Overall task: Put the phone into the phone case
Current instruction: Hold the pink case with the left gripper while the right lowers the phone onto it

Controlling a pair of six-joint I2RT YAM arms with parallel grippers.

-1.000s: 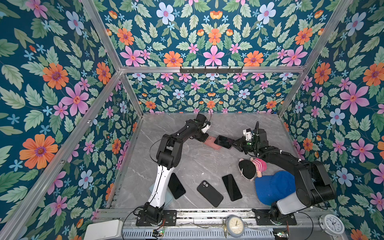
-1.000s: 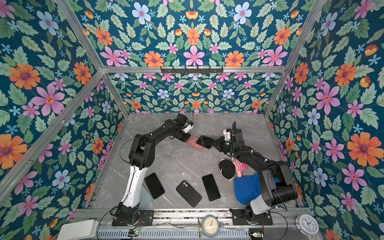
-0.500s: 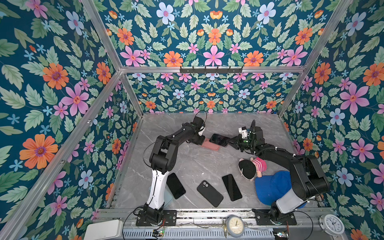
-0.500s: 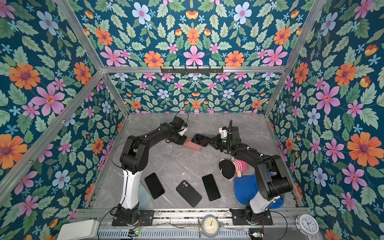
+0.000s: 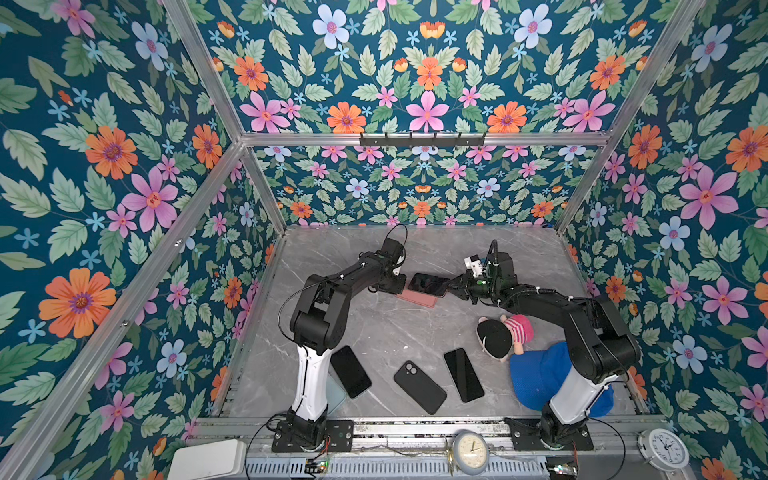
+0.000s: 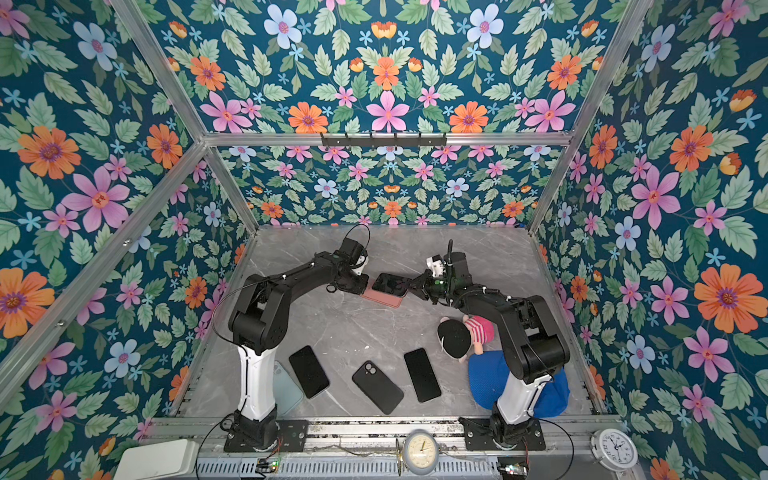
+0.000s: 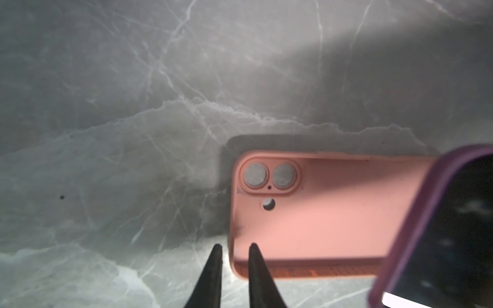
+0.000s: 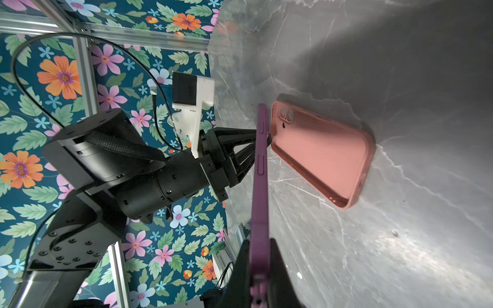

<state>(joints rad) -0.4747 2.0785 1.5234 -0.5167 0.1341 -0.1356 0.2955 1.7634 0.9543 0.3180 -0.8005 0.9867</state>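
A pink phone case [image 5: 419,300] [image 6: 383,300] lies hollow side up on the marble table, at the back middle. My right gripper [image 5: 451,286] [image 6: 413,285] is shut on the edges of a purple phone [image 5: 428,284] [image 6: 390,284], holding it tilted, screen up, just above the case. In the right wrist view the phone [image 8: 260,186] stands edge-on beside the case [image 8: 325,152], gripped at my right gripper [image 8: 260,241]. My left gripper [image 7: 235,246] [image 5: 403,284] is narrowly open, its tips on either side of the case's [image 7: 320,213] corner wall near the camera cutout. The phone [image 7: 453,226] overhangs the case's far end.
Two black phones [image 5: 350,371] [image 5: 419,386] [image 5: 463,375] and a black phone case lie near the front edge. A light blue case [image 5: 337,395] sits by the left arm's base. A doll [image 5: 500,334] and a blue cap [image 5: 540,374] lie at the front right, by the right arm's base.
My right gripper has carried the phone leftward until it hangs over the case. My left gripper's jaws, shut before, have parted a little at the case's corner.
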